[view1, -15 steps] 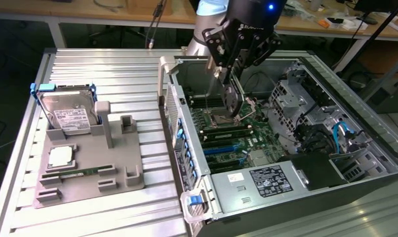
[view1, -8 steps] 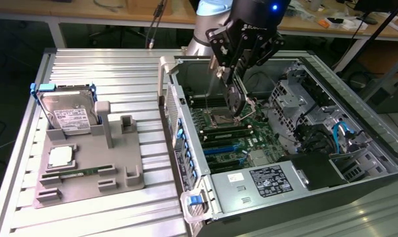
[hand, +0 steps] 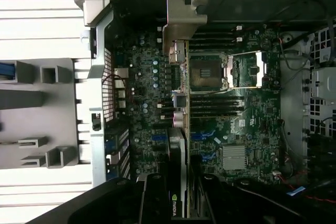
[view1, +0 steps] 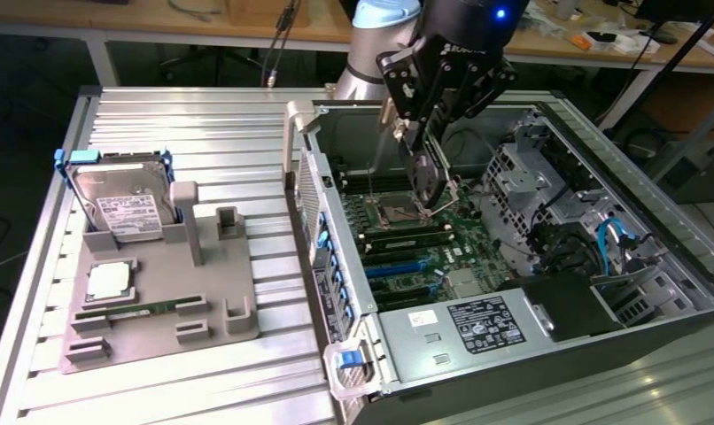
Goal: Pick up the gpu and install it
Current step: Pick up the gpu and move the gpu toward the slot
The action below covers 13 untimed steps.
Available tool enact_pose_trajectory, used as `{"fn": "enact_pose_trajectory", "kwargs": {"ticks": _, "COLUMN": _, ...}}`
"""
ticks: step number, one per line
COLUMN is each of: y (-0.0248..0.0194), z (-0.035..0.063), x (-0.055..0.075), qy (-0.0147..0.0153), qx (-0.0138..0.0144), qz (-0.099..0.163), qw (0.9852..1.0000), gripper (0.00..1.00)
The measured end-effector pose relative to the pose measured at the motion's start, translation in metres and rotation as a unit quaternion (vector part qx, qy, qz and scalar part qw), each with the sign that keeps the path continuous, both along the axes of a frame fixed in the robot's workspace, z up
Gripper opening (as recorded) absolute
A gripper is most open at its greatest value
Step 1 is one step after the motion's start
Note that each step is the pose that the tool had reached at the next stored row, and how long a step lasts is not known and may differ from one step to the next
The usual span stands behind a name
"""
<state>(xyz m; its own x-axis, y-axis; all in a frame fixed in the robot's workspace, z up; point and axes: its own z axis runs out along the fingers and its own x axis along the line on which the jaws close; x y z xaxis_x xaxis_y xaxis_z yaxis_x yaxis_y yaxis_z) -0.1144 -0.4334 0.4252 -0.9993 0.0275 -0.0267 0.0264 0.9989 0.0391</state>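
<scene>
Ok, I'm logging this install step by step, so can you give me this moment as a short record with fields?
end effector: shut on the gpu, above the open computer case
gpu: hangs edge-on over the motherboard, silver bracket at the end away from the end effector; not seated in a slot
hard drive: in its blue frame, standing in the gray holder at the exterior view's left
memory stick: lying in the gray holder
</scene>
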Motion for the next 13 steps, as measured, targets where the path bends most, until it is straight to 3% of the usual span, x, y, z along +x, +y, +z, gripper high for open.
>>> {"fn": "enact_pose_trajectory", "kwargs": {"ticks": 13, "y": 0.0, "z": 0.0, "x": 0.0072, "qy": 0.0, "qx": -0.0001, "qz": 0.0, "qw": 1.0, "gripper": 0.27}}
